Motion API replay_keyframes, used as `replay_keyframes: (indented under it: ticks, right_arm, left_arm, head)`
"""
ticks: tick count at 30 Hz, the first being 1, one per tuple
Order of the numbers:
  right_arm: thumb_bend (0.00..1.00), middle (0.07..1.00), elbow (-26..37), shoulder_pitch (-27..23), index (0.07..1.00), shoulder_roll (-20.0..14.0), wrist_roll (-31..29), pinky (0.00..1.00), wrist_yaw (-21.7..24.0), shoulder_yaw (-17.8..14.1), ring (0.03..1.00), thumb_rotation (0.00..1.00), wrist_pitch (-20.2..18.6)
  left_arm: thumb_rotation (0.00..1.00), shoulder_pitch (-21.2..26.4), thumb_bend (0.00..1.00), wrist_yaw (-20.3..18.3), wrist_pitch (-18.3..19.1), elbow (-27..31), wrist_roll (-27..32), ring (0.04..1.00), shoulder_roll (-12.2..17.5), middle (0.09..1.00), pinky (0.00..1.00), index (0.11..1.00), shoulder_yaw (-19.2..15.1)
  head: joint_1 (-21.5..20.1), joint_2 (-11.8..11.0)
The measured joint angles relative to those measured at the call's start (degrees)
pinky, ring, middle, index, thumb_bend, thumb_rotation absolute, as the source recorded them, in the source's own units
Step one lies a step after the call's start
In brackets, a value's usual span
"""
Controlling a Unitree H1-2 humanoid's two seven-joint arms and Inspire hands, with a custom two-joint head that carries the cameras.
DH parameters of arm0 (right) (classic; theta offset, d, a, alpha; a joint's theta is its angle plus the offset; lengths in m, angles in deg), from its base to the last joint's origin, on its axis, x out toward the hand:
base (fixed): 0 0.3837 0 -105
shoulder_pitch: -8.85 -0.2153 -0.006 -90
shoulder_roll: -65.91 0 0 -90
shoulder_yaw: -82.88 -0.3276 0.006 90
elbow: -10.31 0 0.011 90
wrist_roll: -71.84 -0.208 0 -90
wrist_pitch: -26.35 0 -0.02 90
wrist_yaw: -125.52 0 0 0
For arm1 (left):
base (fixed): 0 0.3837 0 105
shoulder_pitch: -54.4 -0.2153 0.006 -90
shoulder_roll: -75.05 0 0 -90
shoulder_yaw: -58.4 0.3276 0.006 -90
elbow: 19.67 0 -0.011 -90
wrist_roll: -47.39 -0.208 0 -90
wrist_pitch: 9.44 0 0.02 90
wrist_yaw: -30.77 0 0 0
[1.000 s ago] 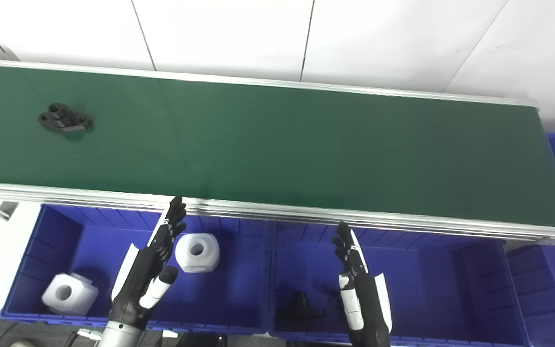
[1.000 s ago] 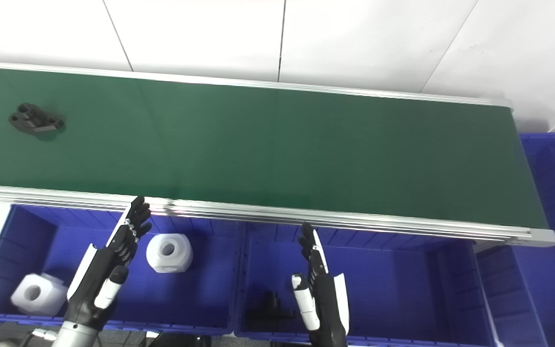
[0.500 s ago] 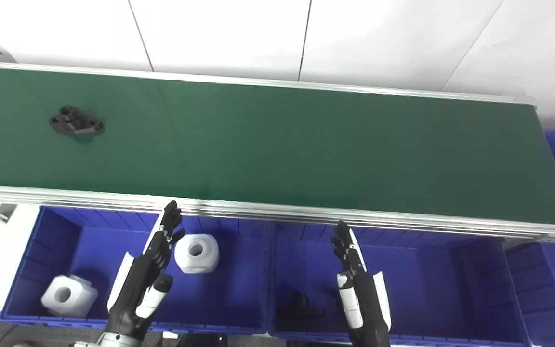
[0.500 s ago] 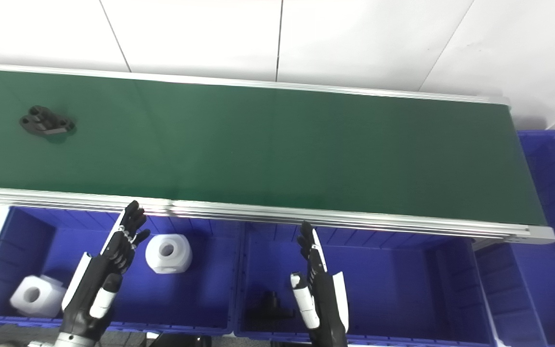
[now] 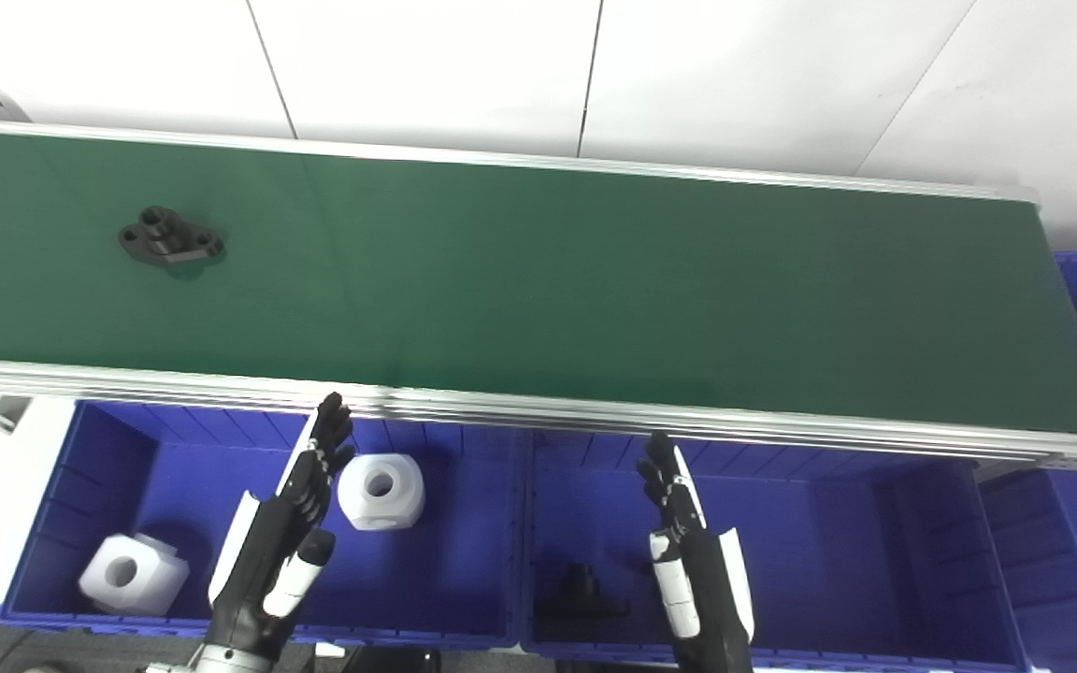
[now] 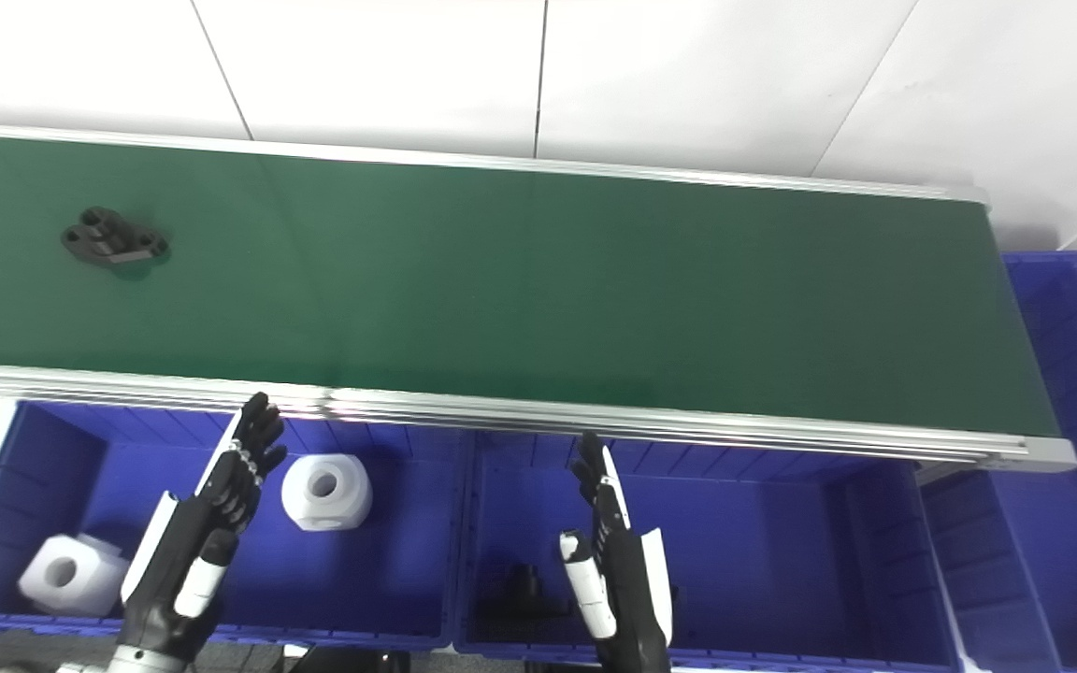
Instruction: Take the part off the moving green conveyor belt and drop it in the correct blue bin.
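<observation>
Fingers (image 5: 331, 425) of both hands hover over bins (image 5: 464, 636) holding white blocks (image 5: 381, 491) and a black part.

**Bright, even light, sharp pictures**

Lit evenly from above. Glare along the metal rail (image 5: 538, 411) edging the green belt (image 5: 595, 280); soft sheen on the belt just beyond that rail. Short, faint shadows. Dimmer inside the bins (image 5: 464, 561) below the rail. Slight bowing toward the rail's ends. No blur.
</observation>
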Motion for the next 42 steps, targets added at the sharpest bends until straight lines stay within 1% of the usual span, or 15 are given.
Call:
replay_keyframes:
  ticks: [1, 4, 7, 8, 9, 11, 14, 19, 23, 25, 29, 32, 35, 38, 42]
  right_arm:
    - [0.83, 0.971, -0.24, -0.10, 0.981, -0.14, -0.16, 0.97, -0.06, 0.10, 0.951, 1.00, 0.03]
    - [0.82, 0.978, -1.70, -0.84, 0.986, -0.98, -1.02, 0.97, -0.34, 0.25, 0.957, 1.00, 0.17]
    - [0.83, 0.977, -2.32, -1.30, 0.988, -2.08, -1.84, 0.98, -0.58, -0.38, 0.956, 0.83, 0.18]
    - [0.82, 0.978, -2.44, -1.42, 0.989, -2.28, -2.44, 0.98, -0.58, -0.80, 0.957, 0.82, 0.18]
    - [0.82, 0.982, -2.64, -1.59, 0.996, -2.42, -3.12, 0.99, -0.57, -1.16, 0.961, 0.77, 0.19]
    - [0.81, 0.988, -3.84, -2.29, 0.999, -2.77, -4.30, 1.00, -0.53, -1.54, 0.966, 0.73, 0.26]
    - [0.80, 0.997, -5.56, -3.49, 1.000, -3.81, -5.41, 1.00, -0.44, -1.82, 0.971, 0.73, 0.26]
    - [0.77, 1.000, -6.00, -4.69, 1.000, -5.66, -7.10, 1.00, 0.32, -2.70, 0.992, 0.72, 0.26]
    - [0.77, 1.000, -6.00, -4.62, 1.000, -6.62, -8.33, 1.00, 1.29, -3.69, 1.000, 0.74, 0.26]
    - [0.74, 1.000, -5.98, -4.62, 1.000, -6.83, -9.26, 1.00, 1.98, -4.16, 1.000, 0.71, 0.26]
    - [0.71, 1.000, -5.82, -4.62, 1.000, -7.32, -10.49, 1.00, 3.36, -5.16, 1.000, 0.71, 0.26]
    - [0.75, 1.000, -5.41, -4.49, 1.000, -7.62, -10.72, 1.00, 4.08, -5.75, 1.000, 0.75, 0.26]
    - [0.74, 1.000, -3.30, -3.60, 1.000, -7.63, -10.98, 1.00, 4.65, -6.07, 1.000, 0.75, 0.27]
    - [0.69, 1.000, -1.55, -2.90, 1.000, -7.57, -10.96, 1.00, 5.00, -6.12, 1.000, 0.73, 0.30]
    - [0.71, 0.997, 0.98, -2.07, 1.000, -7.63, -10.13, 1.00, 5.14, -6.14, 0.985, 0.76, 0.30]
  left_arm:
    - [0.94, 0.07, 0.95, 0.01, -0.26, -0.51, -0.02, 0.986, -0.02, 1.000, 0.95, 1.000, 0.02]
    - [0.93, 0.41, 0.97, 0.04, -0.54, -2.23, -0.06, 0.992, -0.26, 1.000, 0.95, 1.000, 0.25]
    - [0.91, 1.02, 0.98, 0.04, -1.08, -3.94, -0.23, 0.986, -0.67, 1.000, 0.93, 1.000, 0.90]
    - [0.91, 1.32, 0.98, 0.04, -1.83, -4.70, -0.46, 0.986, -0.78, 1.000, 0.93, 1.000, 1.09]
    - [0.91, 1.65, 0.98, 0.09, -2.37, -5.51, -0.75, 0.976, -0.98, 0.998, 0.91, 0.993, 1.26]
    - [0.91, 2.31, 0.98, 0.36, -3.35, -7.20, -1.30, 0.961, -1.93, 0.990, 0.89, 0.982, 1.43]
    - [0.91, 3.44, 0.98, 1.36, -4.67, -9.76, -2.39, 0.946, -3.35, 0.983, 0.87, 0.966, 1.81]
    - [0.90, 4.30, 0.94, 2.31, -5.25, -11.33, -3.58, 0.935, -4.97, 0.973, 0.84, 0.932, 2.86]
    - [0.89, 4.34, 0.94, 3.23, -5.33, -11.33, -3.79, 0.933, -6.21, 0.969, 0.83, 0.916, 3.31]
    - [0.90, 4.35, 0.95, 3.79, -5.35, -11.33, -4.04, 0.934, -6.56, 0.970, 0.83, 0.917, 3.54]
    - [0.87, 4.33, 0.97, 4.09, -5.39, -11.31, -4.74, 0.931, -6.89, 0.960, 0.84, 0.913, 4.32]
    - [0.86, 4.27, 0.97, 4.19, -5.41, -11.25, -4.70, 0.932, -7.47, 0.958, 0.85, 0.909, 4.82]
    - [0.85, 4.16, 0.98, 4.25, -5.45, -11.06, -4.65, 0.936, -8.00, 0.962, 0.86, 0.910, 5.23]
    - [0.83, 3.95, 0.98, 4.25, -5.46, -10.99, -4.41, 0.936, -8.11, 0.963, 0.85, 0.911, 5.42]
    - [0.80, 3.91, 0.99, 4.54, -5.47, -11.00, -4.40, 0.933, -8.11, 0.959, 0.85, 0.913, 5.48]
  head:
    - [0.01, -0.01]
    - [4.04, -2.29]
    - [7.73, -4.14]
    - [7.75, -4.14]
    - [9.22, -4.93]
    - [9.86, -5.29]
    - [12.22, -7.13]
    - [14.59, -7.05]
    - [15.13, -6.52]
    - [15.66, -6.25]
    - [18.02, -5.64]
    - [18.03, -5.02]
    - [17.42, -4.50]
    - [17.24, -4.41]
    - [17.59, -4.41]
